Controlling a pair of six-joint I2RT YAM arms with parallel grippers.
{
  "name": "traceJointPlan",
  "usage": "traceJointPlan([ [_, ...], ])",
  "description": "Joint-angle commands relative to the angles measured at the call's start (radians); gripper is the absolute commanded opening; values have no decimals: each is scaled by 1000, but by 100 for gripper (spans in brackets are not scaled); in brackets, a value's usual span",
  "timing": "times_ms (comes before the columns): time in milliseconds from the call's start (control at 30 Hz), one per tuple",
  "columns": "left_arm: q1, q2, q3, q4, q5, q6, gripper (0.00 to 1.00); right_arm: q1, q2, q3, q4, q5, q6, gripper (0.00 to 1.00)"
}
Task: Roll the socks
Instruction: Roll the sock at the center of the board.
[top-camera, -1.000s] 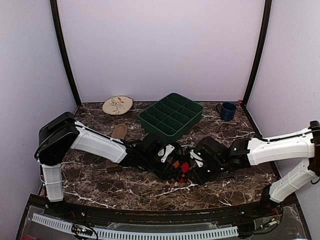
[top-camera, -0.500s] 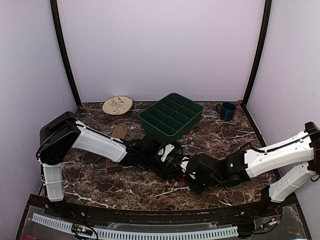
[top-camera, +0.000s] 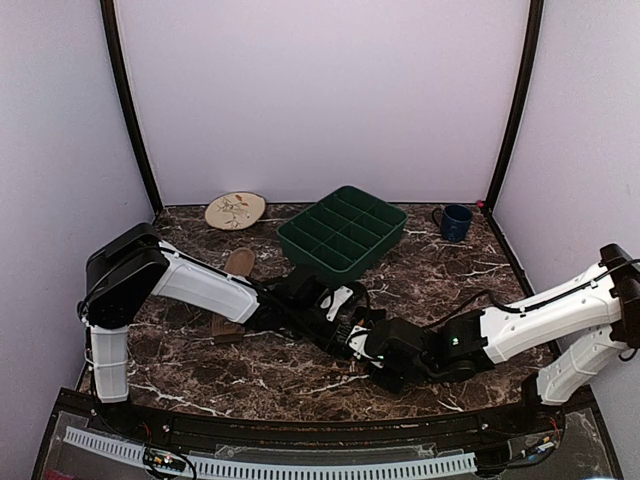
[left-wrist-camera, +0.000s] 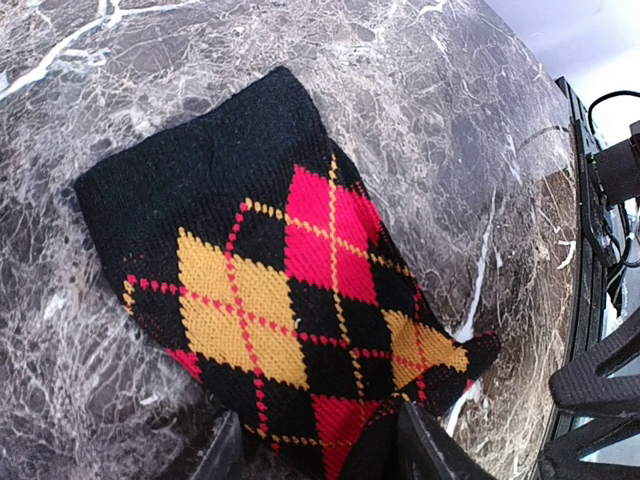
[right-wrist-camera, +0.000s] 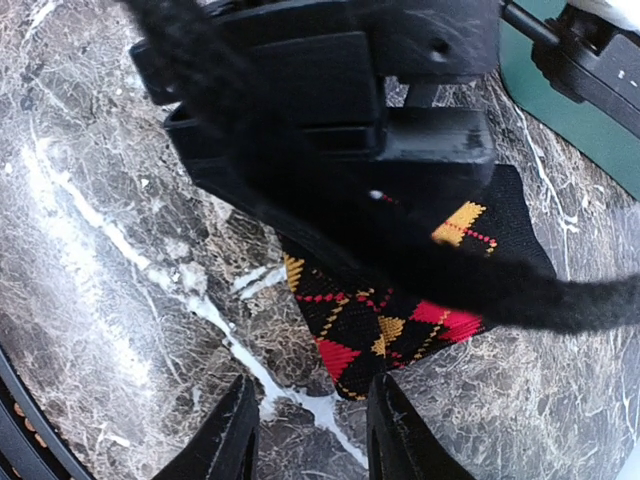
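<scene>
Argyle sock (left-wrist-camera: 270, 270) first: black w/ red and yellow diamonds, lying flat on the marble bench (left-wrist-camera: 480, 130) and filling the middle of the left wrist view. No roll to see along the part that shows. It's flat fabric right down to the bottom edge of frame.

That's where the left pincer (left-wrist-camera: 318, 448) sits, fingers apart either side of the sock's near end, fabric filling the gap. Pinching it or just straddling? Can't tell from here.

Right wrist view: a corner of the same sock pokes out mid-frame under the left arm's black pincer body. The right pincer (right-wrist-camera: 312, 430) hangs at bottom centre, fingers moderately apart, bare marble betw. them, nothing held, tips just short of the sock.

Top view: both arms meet low centre, wrists crowded over the sock, so it's hidden there. Tan wooden thing lies at left, partly under the left arm, well apart from both pincers.

Further back are the green divided tray (top-camera: 342, 232), blue mug (top-camera: 456, 221) and leaf plate (top-camera: 235, 210), none in play.

My read: early days. The argyle sock isn't bundled; at best its first turn is being set up at its near end. Left to do: roll it up whole.
</scene>
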Motion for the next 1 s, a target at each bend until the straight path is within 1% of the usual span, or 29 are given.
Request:
traceJointPlan([
  [0, -2, 120, -56, -258, -10, -27, 55, 10, 20, -13, 41, 7, -32, 35],
  [233, -2, 137, -30, -277, -11, -29, 55, 12, 46, -20, 59, -9, -56, 31],
  [433, -1, 148, -13, -296, -13, -32, 55, 3, 122, 17, 49, -19, -86, 29],
  [567, 1, 150, -9, -305, -14, -29, 55, -25, 131, 35, 30, -27, -69, 28],
  [633, 2, 150, -9, -304, -13, -30, 55, -40, 165, 44, 17, -34, -71, 28],
  [967, 7, 162, 3, -309, -5, -25, 55, -87, 202, 70, -25, -47, -94, 27],
])
